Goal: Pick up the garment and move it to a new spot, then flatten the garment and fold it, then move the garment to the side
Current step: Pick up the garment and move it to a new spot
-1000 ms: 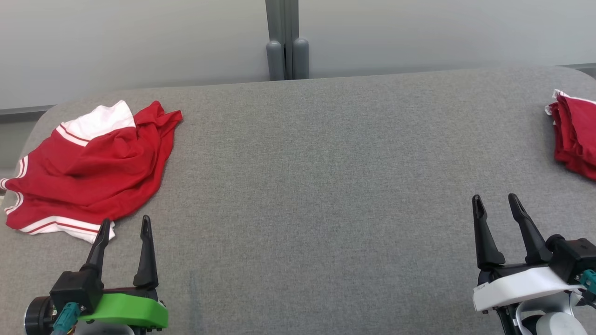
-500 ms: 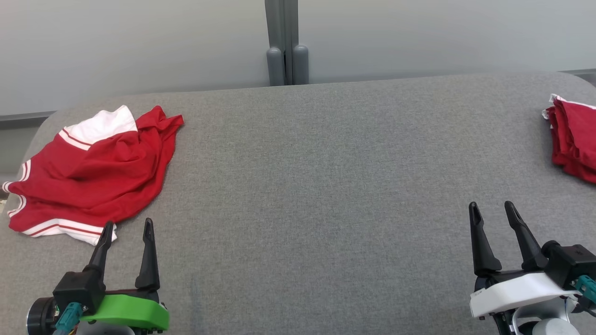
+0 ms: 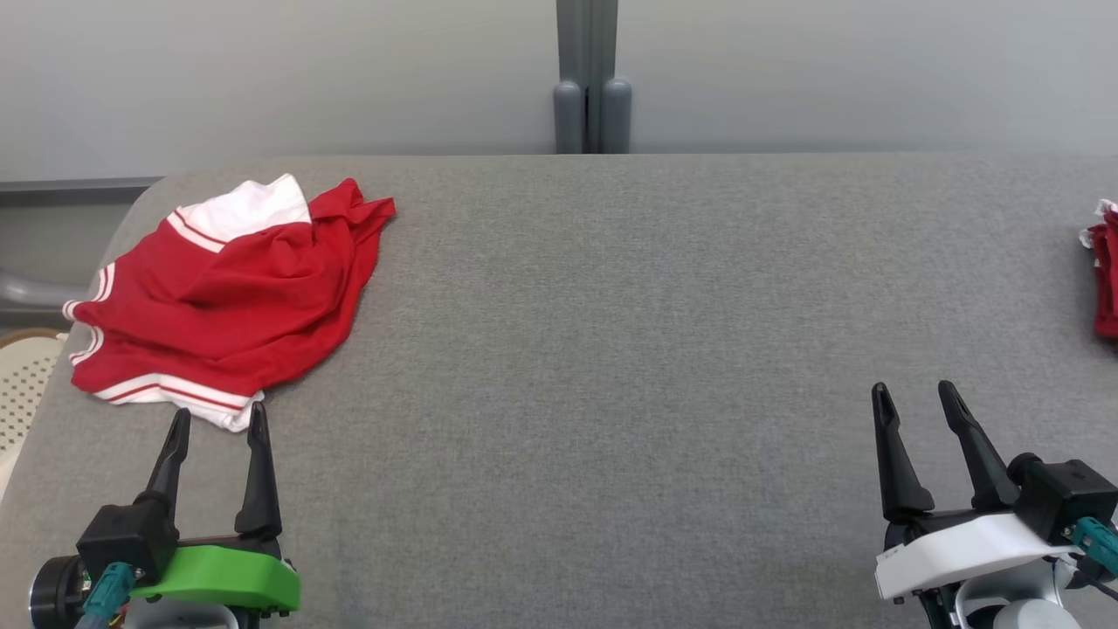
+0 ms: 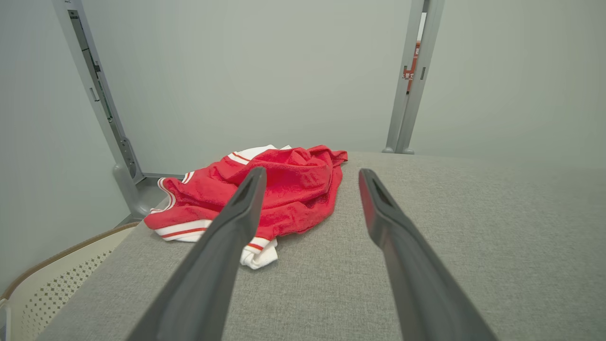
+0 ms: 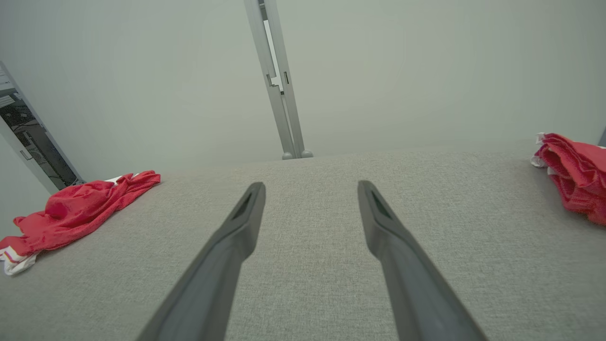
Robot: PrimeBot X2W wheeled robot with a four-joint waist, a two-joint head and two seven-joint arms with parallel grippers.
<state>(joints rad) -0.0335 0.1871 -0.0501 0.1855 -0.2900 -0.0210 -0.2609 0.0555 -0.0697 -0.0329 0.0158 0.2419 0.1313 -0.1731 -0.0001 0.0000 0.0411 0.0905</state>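
garment crumpled left | l tool open nr it | r tool open

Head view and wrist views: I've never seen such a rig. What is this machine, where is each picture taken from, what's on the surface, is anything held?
It is a two-armed robot. The head view looks down from its head at a grey table; its left hand (green base) is lower left, its right hand (white base) lower right. Each wrist view looks along that hand's two dark fingers. A crumpled red garment with white trim lies just beyond the left hand; a second red pile sits at the table's right edge. Both hands are open and hold nothing.
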